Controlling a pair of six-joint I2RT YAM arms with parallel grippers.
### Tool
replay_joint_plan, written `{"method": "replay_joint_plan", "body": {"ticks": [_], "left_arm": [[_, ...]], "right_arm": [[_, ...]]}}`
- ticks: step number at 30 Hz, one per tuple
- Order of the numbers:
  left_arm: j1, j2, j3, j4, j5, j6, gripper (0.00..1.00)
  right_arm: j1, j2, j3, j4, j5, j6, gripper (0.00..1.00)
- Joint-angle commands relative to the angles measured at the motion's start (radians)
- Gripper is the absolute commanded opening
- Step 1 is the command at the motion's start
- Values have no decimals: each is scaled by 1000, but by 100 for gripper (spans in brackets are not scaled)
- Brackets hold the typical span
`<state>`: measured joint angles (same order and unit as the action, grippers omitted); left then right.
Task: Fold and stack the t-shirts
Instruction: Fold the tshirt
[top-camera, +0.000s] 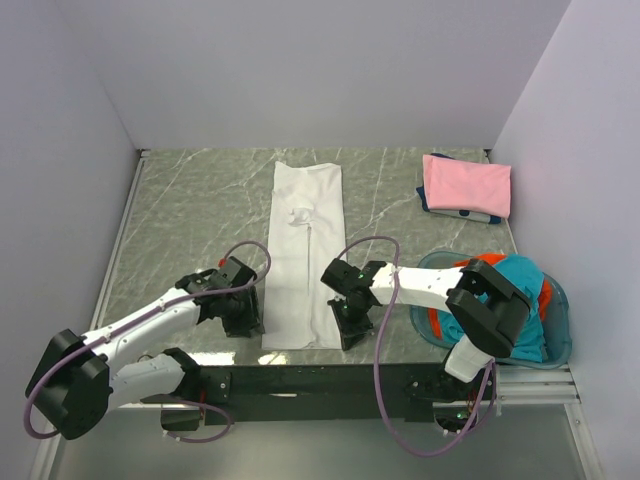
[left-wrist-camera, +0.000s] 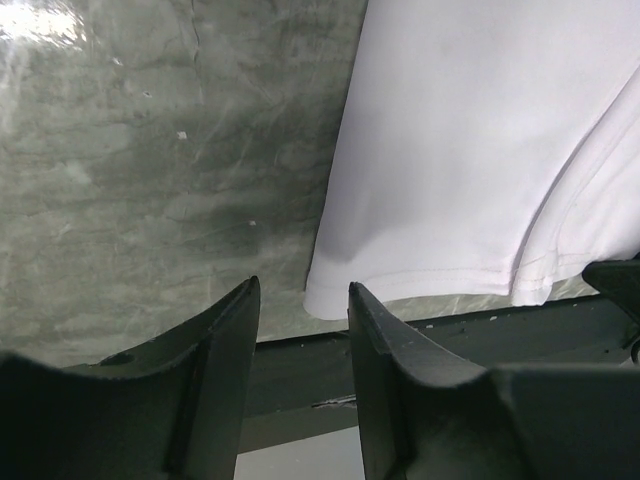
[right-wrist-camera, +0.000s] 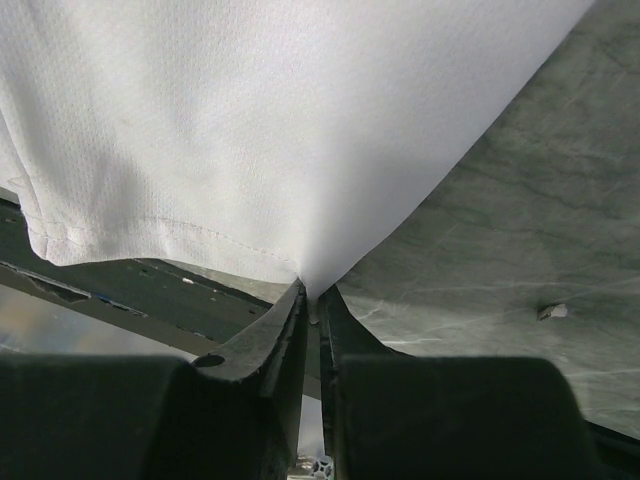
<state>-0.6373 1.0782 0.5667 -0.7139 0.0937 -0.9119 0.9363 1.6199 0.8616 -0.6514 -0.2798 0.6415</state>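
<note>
Now, a white t-shirt (top-camera: 305, 250) lies folded long on the table (top-camera: 190, 200).
Its near hem corner is pinched tight in the right tool (right-wrist-camera: 312, 297); the left tool (left-wrist-camera: 302, 292) gapes, empty, just beside the other near corner.

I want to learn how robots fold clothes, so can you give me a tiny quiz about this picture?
1. True or false: the right hand is pinching the near edge of the white t-shirt.
2. Where does the pink t-shirt lie? A) in the right hand B) folded at the far right corner of the table C) spread flat in the middle
3. Fill the gap: the fingers of the left hand are ___, with the white t-shirt's corner just in front of them.
Key: 1 true; 2 B; 3 open.
</note>
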Motion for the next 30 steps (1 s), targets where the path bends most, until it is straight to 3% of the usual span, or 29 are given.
{"method": "replay_joint_plan", "body": {"ticks": [1, 13, 30], "left_arm": [[-9, 14, -5, 28, 35, -5, 46], [-36, 68, -11, 27, 52, -10, 46], [-84, 111, -27, 50, 83, -18, 35]], "right_arm": [[4, 5, -3, 4, 16, -3, 14], [4, 5, -4, 4, 18, 1, 13], [2, -3, -18, 12, 16, 9, 12]]}}
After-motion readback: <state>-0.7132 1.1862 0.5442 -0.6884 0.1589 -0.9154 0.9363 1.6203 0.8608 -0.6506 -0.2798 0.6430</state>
